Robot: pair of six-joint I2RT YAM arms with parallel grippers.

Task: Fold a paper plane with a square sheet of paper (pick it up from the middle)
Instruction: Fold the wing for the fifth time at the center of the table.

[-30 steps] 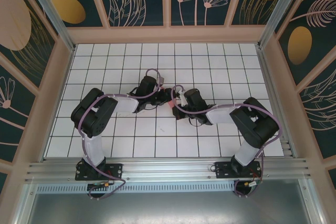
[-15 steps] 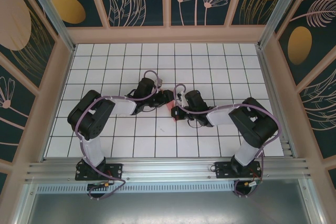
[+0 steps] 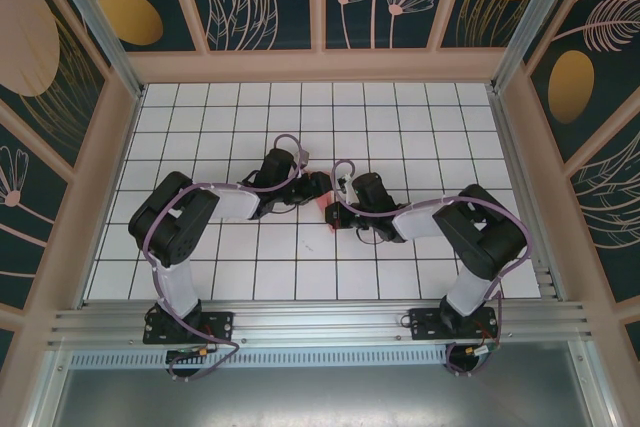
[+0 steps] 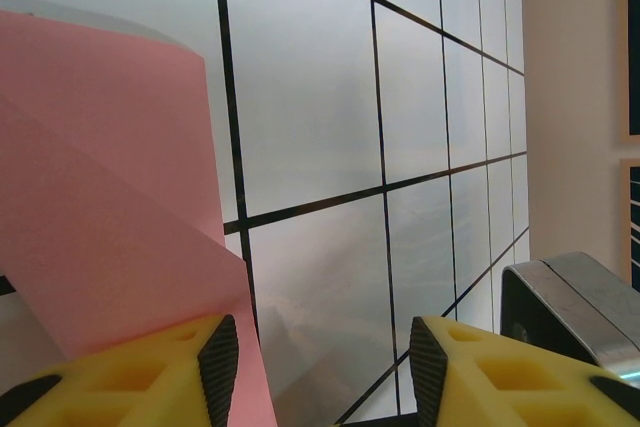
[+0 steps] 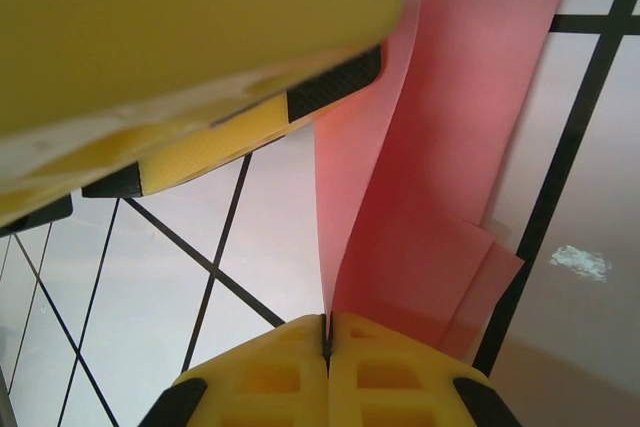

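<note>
Near the middle of the white gridded surface, where the two arm tips meet: salmon-pink paper sheet, from above no more than a small pink patch. Too little shown there to tell long axis or heading.

From the right wrist: sheet folded, layers overlapping, standing on edge. Long axis running up and away from the right pincer. One stepped corner jutting out to the right, just beside a black grid line. Right pincer pressed together, pinching the sheet's near edge in the seam between its yellow fingers.

From the left wrist: left pincer spread, with a wide gap between the black pads. Sheet filling the left of that view, curved along the top, with a diagonal fold across it. Lower edge slipping down just beside the pad of the left-hand finger; touching or not, cannot tell. Other finger well apart from the paper.
</note>
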